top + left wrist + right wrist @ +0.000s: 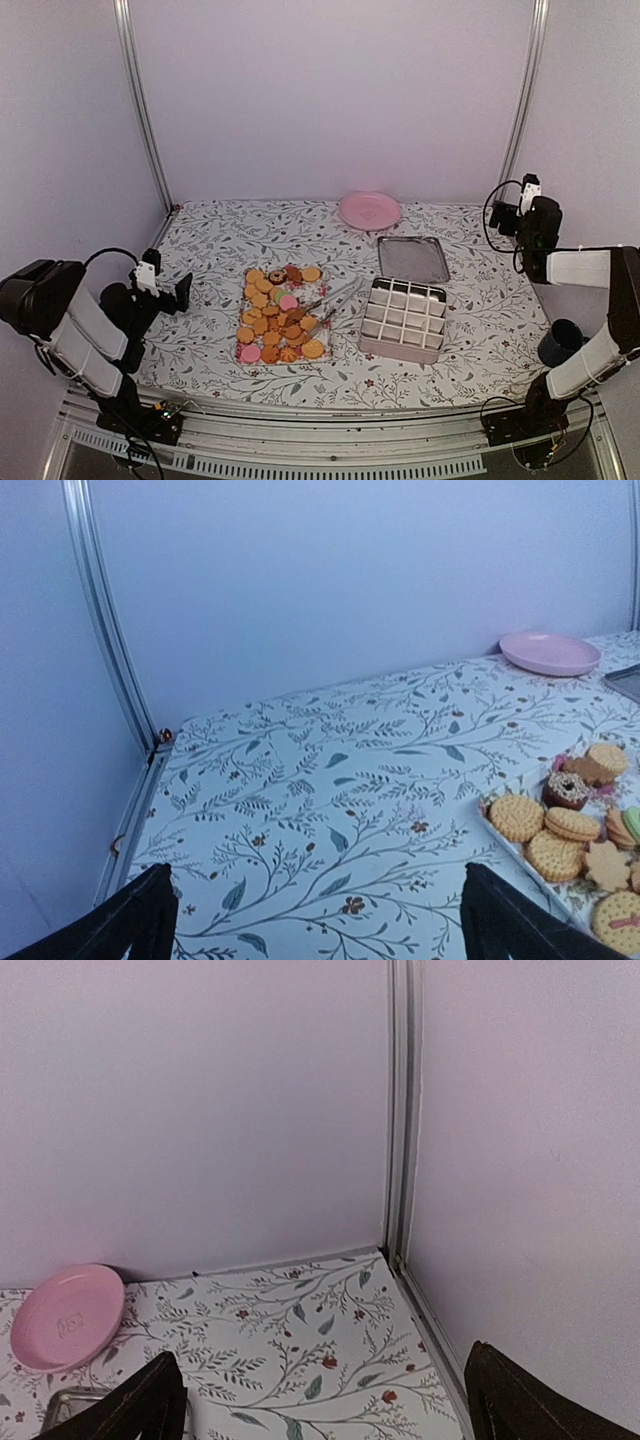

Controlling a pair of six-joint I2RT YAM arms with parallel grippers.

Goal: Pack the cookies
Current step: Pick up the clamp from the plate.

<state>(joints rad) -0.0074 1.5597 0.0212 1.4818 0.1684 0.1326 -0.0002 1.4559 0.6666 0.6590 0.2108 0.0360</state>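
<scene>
I'm looking into a robot test cell, not a home. Plain pale walls (330,90) framed by aluminium posts (140,100) close in the cloth-covered table (225,235) from 9 through 12 to 3 o'clock. At 6 o'clock a slotted metal rail (330,445) carries the left arm base (140,422), the right arm base (520,425) and loose cables (497,212).

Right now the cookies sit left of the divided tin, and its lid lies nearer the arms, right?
No: the lid lies on the far side of the divided tin, toward the pink plate; the top external view shows it. The cookies do sit left of the tin.
</scene>
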